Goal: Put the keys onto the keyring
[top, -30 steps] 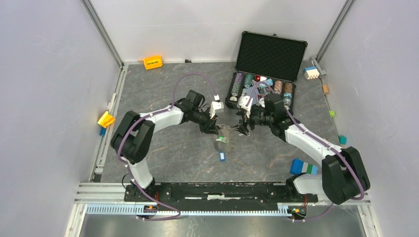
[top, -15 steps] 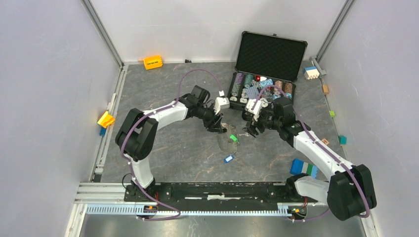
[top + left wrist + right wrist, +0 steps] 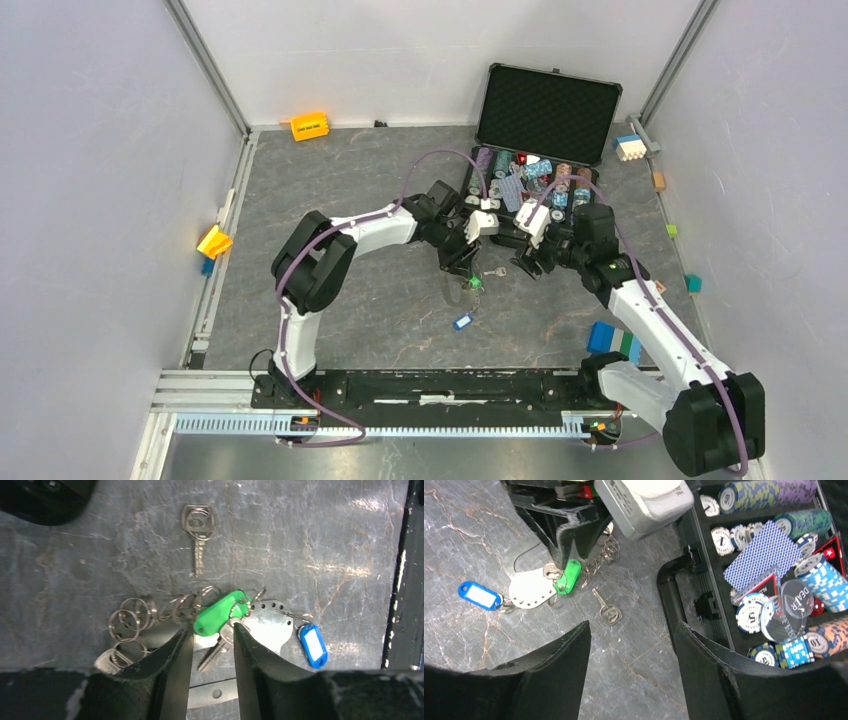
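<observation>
While the left gripper [image 3: 212,630] is straddling the green tag [image 3: 220,614], jaws apart, perhaps touching it, the right gripper [image 3: 631,627] is hanging spread near a loose key [image 3: 606,609].

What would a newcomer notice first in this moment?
Both arms meet mid-table: the left gripper, jaws apart, sits right over a keyring with a green tag and a blue tag, while one loose key lies apart from it. Beside them the open black case packed with colourful poker chips draws the eye, the right gripper open next to it.
</observation>
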Tool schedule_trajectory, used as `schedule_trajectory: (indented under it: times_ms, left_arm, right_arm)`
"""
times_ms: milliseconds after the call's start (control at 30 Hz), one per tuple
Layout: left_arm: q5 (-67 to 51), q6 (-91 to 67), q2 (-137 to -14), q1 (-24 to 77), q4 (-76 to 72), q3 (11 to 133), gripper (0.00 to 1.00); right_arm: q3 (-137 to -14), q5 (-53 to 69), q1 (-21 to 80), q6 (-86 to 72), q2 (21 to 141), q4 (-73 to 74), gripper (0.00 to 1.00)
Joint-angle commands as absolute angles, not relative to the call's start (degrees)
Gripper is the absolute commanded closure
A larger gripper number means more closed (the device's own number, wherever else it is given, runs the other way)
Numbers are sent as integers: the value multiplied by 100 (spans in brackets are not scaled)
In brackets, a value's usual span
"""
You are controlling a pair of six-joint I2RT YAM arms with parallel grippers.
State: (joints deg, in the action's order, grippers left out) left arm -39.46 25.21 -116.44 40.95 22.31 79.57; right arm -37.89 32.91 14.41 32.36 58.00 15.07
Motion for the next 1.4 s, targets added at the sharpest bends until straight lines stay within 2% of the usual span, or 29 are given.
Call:
schedule_trajectory:
  times_ms: [0, 233, 433, 600, 900, 1367]
  left_arm:
    - [-4008, 2816, -11415, 4222, 2449, 7891, 56]
    - [-4363, 3354, -10962, 4423, 2417, 7376, 55]
    - [-4313, 3295, -11186, 4586, 2505, 7615, 56]
    - [-4368, 3903, -11337, 4685, 2509, 7698, 57]
    - [-4550, 5644, -11776, 4685, 3570, 8404, 55]
    - [-4610, 6551, -12084, 4744, 4465, 9212, 56]
  right_arm:
    - [-3680, 3217, 1295, 3361, 5610, 1682, 33]
    - [-3538, 3217, 1174, 3328, 5585, 1534, 33]
    - [-3504, 3201, 1109, 3330, 5547, 1491, 33]
    - [-3487, 3155, 1081, 3331, 5513, 1483, 33]
    - [-3456, 3138, 926, 3300, 5465, 1485, 34]
    - [-3439, 3138, 616, 3271, 5417, 1485, 34]
